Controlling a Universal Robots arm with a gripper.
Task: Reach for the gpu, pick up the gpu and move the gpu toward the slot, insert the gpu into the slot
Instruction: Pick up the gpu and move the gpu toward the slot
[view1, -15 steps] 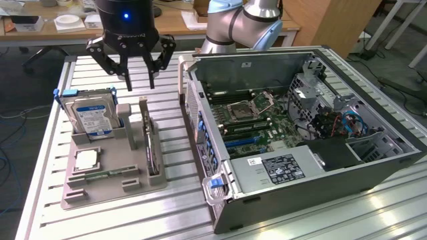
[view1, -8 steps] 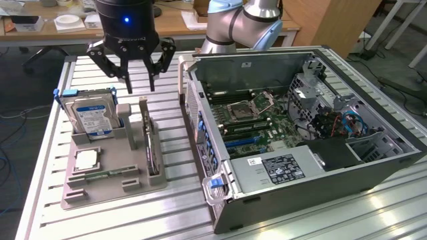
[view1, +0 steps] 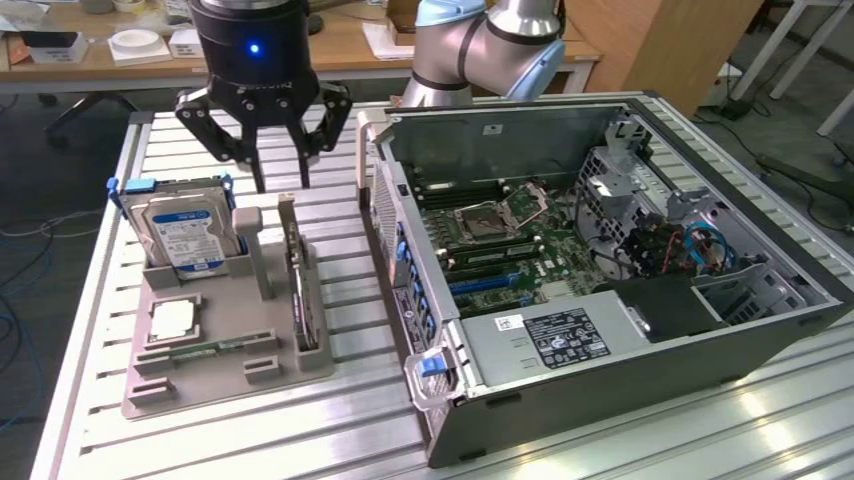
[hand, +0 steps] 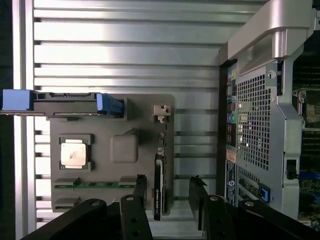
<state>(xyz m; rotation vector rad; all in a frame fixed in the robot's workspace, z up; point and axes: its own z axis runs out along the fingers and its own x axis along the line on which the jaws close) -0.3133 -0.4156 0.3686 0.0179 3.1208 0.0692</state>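
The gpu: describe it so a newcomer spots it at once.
Beside the open computer case, on the exterior view's left, sits a grey tray. The gpu stands on edge along the tray's side nearest the case: a thin dark card, unlike the blue-labelled hard drive and square processor.

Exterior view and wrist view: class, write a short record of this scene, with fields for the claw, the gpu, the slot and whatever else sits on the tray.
claw: claw open, empty, hanging above the tray, touching nothing
gpu: gpu on edge in a tray groove, untouched
slot: slot, blue strip on the motherboard inside the open case, no card in it
also on tray: hard drive, processor chip, memory stick
stage: gpu not yet picked up
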